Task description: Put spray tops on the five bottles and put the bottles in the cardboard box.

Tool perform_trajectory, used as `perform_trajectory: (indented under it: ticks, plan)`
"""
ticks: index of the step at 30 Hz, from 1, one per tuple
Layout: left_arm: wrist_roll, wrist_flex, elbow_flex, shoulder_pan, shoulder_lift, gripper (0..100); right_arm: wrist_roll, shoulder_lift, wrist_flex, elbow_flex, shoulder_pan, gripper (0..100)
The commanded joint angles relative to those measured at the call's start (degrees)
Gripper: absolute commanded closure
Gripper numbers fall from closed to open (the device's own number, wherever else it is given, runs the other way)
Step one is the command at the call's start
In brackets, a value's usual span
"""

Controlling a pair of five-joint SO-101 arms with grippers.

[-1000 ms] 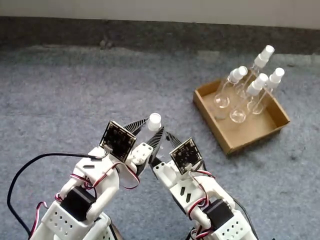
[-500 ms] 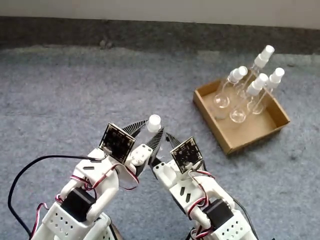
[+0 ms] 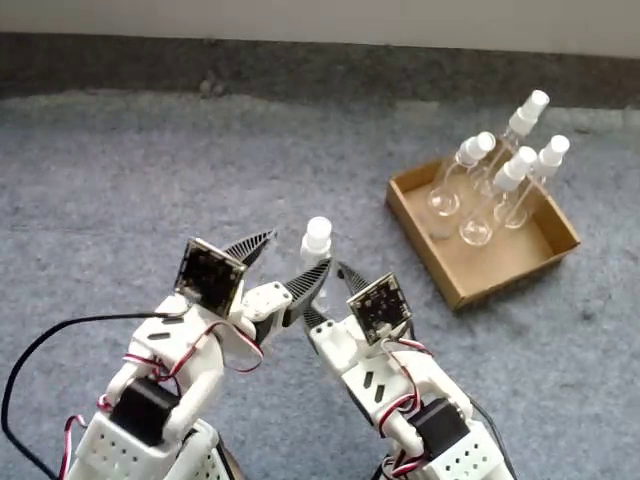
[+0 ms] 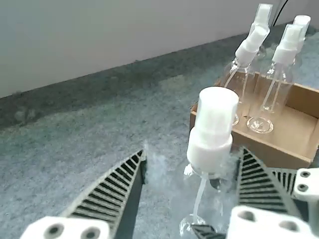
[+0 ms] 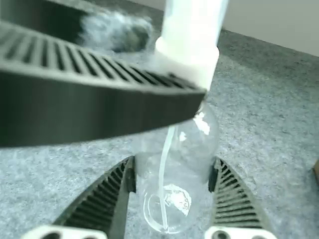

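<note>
White arms (image 3: 190,370), black ribbed jaws

Bottle (image 3: 316,240) btwn left hand (image 4: 193,154) & right hand (image 5: 172,167), box (image 3: 515,272) w/ four bottles (image 3: 478,190) behind, to right

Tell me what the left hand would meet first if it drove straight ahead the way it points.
The left hand would first meet the capped bottle between its open fingers, gripped by the right hand. Beyond, the cardboard box seems roughly in line, though depth is unclear.
</note>
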State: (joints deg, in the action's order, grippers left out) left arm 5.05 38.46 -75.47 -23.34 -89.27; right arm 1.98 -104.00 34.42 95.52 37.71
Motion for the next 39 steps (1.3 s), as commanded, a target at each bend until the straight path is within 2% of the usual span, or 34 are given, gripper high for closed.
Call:
perform_trajectory:
  ticks: [1, 6, 12, 14, 17, 21, 26, 33, 39]
  plan:
    - [0.35, 8.70, 5.14, 0.84, -6.55, 77, -0.26, -1.27, -2.33, 2.95, -3.21, 87.2]
    - [0.35, 15.21, 5.14, 3.12, -12.44, 77, -0.26, -1.27, -4.70, 3.21, -3.82, 87.2]
    - [0.26, 21.89, 5.14, 12.26, -15.25, 78, -0.26, -1.27, -4.70, 3.21, -3.82, 87.2]
    - [0.26, 22.24, 5.23, 14.99, -15.25, 84, -0.26, -1.27, -4.70, 3.21, -3.82, 87.2]
    - [-1.14, 21.98, 5.23, 17.63, -15.25, 99, -0.26, -1.27, -4.70, 3.21, -3.82, 87.2]
    - [-4.57, 22.42, 4.79, 18.42, -15.34, 96, -0.26, -1.27, -4.70, 3.03, -3.91, 87.2]
    - [-4.57, 22.42, 1.98, 19.21, -15.34, 100, 3.43, -1.27, -4.44, 2.77, -5.85, 87.2]
    - [-4.31, 22.77, -5.49, 28.44, -15.34, 100, 5.71, -1.10, -2.77, -1.27, -12.18, 87.2]
    - [-4.22, 31.38, -5.85, 28.53, -15.34, 100, 5.80, -1.10, 6.29, -13.05, -15.78, 87.2]
